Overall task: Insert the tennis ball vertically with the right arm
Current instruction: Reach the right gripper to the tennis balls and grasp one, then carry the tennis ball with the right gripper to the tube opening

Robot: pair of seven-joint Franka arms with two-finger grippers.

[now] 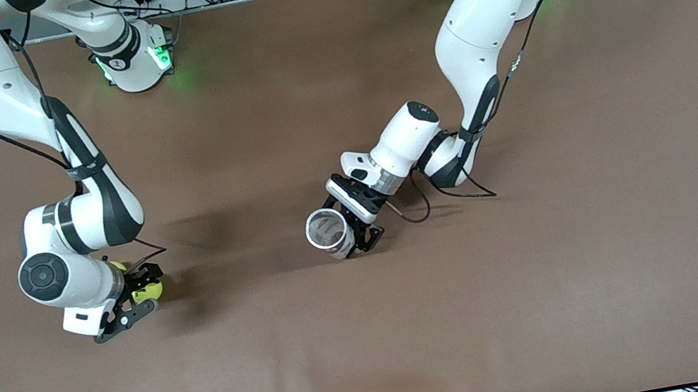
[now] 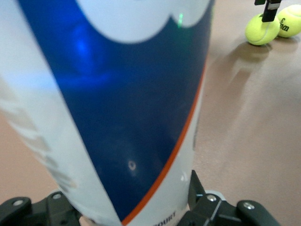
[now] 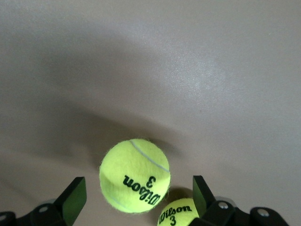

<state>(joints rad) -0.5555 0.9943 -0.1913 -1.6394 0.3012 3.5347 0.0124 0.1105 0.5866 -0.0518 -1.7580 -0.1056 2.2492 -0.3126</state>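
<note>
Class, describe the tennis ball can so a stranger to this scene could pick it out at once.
Start at the brown table and find the left gripper near its middle. Clamped in it is the tennis ball can, a blue-and-white tube with an orange stripe, open mouth up. Unlike the two yellow tennis balls at the right gripper, it is cylindrical.

We see the right gripper [image 1: 136,299] low over a yellow-green ball [image 1: 148,289] on the brown table [image 1: 550,275], toward the right arm's end. Maybe a second ball hides under it. The left gripper [image 1: 354,227] holds a round can [image 1: 330,231] near the middle, its open mouth facing up.
</note>
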